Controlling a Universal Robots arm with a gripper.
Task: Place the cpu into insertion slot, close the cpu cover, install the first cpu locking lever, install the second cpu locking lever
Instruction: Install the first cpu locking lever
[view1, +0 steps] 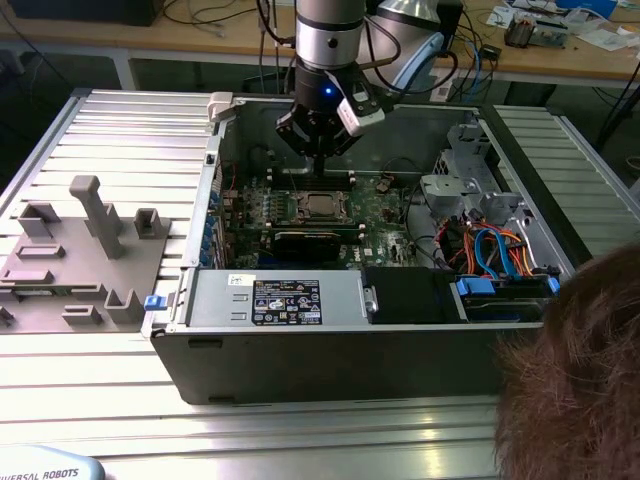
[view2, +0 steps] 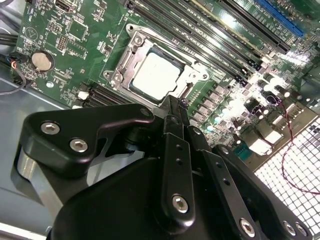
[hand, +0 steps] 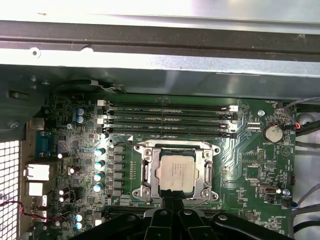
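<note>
The cpu (hand: 176, 172) already lies in the insertion slot (hand: 148, 175) with the cpu cover (view2: 129, 61) seemingly down around it, and the clenched, empty claw (view2: 172, 102) hovers just beside the socket's edge, so the lever step seems in hand.

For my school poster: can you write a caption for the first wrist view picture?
The robot's gripper hovers over the cpu, which sits in the insertion slot on the green motherboard.
</note>
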